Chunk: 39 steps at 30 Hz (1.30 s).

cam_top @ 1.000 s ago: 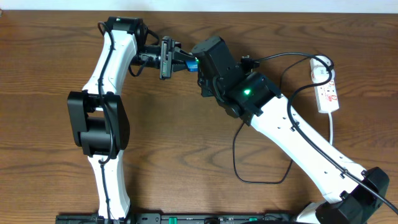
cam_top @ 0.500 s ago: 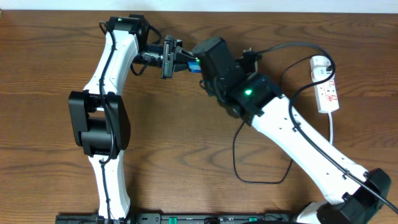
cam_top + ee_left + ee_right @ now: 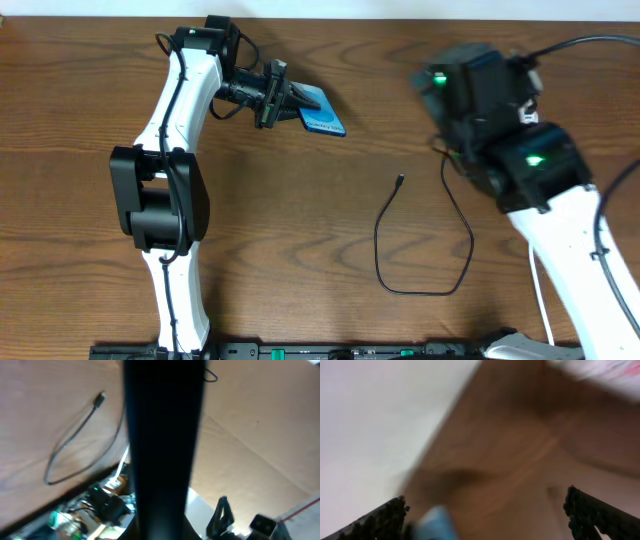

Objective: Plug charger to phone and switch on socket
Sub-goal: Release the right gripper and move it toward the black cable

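My right gripper popped its jaws wide open and swung off right, so the charger plug ended up loose mid-tabletop, not in. Left gripper stayed clamped on the phone near the far edge, so plugging probably needed a redo.

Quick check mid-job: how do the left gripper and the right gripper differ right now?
The left gripper has its jaws shut on the phone; the right gripper has its jaws wide open and empty. The left gripper sits left of the charger, the right gripper right of it. Shared: neither touches the charger, whose plug lies loose on the table.
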Motion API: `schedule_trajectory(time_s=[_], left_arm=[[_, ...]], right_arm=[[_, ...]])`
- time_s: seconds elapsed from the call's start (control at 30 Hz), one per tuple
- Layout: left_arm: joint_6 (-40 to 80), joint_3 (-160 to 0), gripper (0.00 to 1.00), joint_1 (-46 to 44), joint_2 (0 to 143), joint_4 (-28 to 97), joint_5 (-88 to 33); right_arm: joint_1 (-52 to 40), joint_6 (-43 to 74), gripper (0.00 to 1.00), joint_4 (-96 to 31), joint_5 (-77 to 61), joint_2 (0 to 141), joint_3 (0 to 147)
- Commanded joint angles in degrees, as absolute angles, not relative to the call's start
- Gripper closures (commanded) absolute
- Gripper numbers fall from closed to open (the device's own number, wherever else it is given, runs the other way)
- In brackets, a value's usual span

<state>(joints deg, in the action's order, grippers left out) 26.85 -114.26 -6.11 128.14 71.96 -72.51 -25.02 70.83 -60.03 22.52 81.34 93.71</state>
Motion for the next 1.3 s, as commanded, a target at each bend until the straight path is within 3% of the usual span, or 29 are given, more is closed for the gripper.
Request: schedule_trajectory(time_s=[0.0,0.13,0.57,0.63,0.67,0.7,0.77,0.8,0.83,1.0,1.27], left_arm=[[16.03,-115.42,0.93,-5.98,125.78,72.1,-72.36],[11.42,-115.42,0.93,-5.98,125.78,72.49,-72.36],[7.09,-115.37,0.93,-5.98,125.78,74.56,-65.12],[7.07,-115.37,0.93,-6.0,125.78,74.54,-64.84],[7.07,-115.37,0.93,-6.09,125.78,74.52,-64.84],[7.05,-115.37,0.93,-6.17,125.78,74.48,-64.82],[6.11,-115.37,0.93,-6.55,125.78,74.48,-64.84],[5.67,-115.37,0.93,-6.74,125.78,74.5,-64.84],[5.19,-115.37,0.93,-7.01,125.78,74.5,-64.82],[4.91,-115.37,0.93,-8.34,125.78,74.46,-64.79],[4.95,-115.37,0.93,-9.1,125.78,74.04,-62.06]], right_arm=[[-20.56,52.88,0.01,-63.99,18.98,83.2,93.23],[-17.41,40.95,0.01,-66.74,12.21,85.47,90.26],[-17.26,38.89,0.04,-51.79,-6.46,92.29,70.02],[-17.17,38.79,0.1,-48.58,-8.75,93.47,67.29],[-17.19,38.7,0.25,-46.68,-9.45,94.19,65.91],[-17.19,38.7,0.34,-45.04,-9.63,94.63,64.99],[-17.34,38.72,0.39,-41.12,-9.58,95.44,62.92],[-17.37,38.83,0.48,-39.83,-9.61,95.61,62.3],[-17.52,39.42,0.51,-38.57,-9.56,95.72,61.49],[-18.46,39.62,0.32,-33.01,-7.86,95.77,57.49],[-18.52,42.17,0.46,-30.33,-8.1,95.77,55.09]])
